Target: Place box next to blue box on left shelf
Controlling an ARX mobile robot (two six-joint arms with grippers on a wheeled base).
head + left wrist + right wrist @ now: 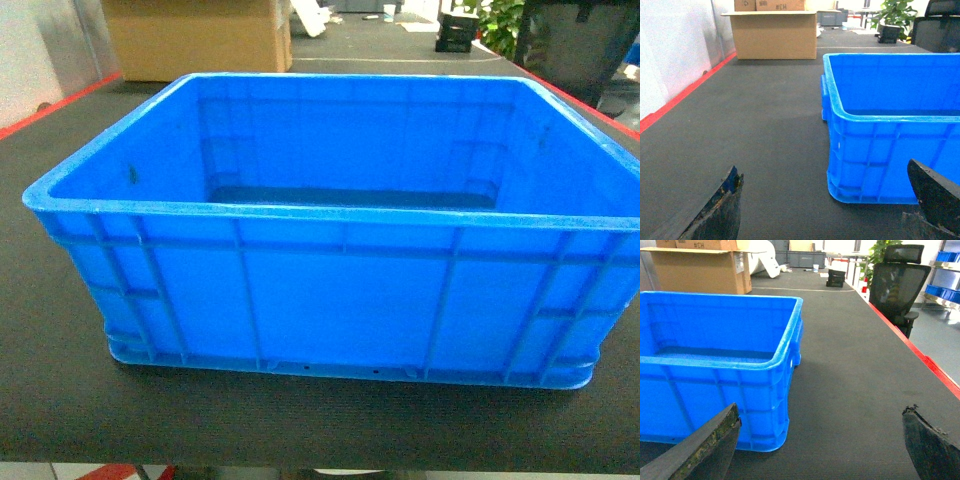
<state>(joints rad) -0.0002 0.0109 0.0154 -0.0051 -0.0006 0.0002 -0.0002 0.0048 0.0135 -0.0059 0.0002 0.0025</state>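
A large bright blue open-top box (pixel 340 300) stands empty on the dark table mat (pixel 300 420), filling most of the head view. In the left wrist view its near left corner (pixel 875 150) is ahead and to the right of my left gripper (pixel 825 172), which is open with only mat between the fingertips. In the right wrist view the box (pixel 715 380) stands ahead and to the left of my right gripper (pixel 821 410), also open and holding nothing. Neither gripper touches the box. Neither gripper shows in the head view. The left shelf and the other blue box are out of view.
A cardboard carton (pixel 775 34) stands at the far left end of the table, also seen in the right wrist view (pixel 700 270). A red strip (pixel 920 355) marks the table's right edge, with a black office chair (pixel 897 282) beyond it. A potted plant (pixel 895 15) stands far back.
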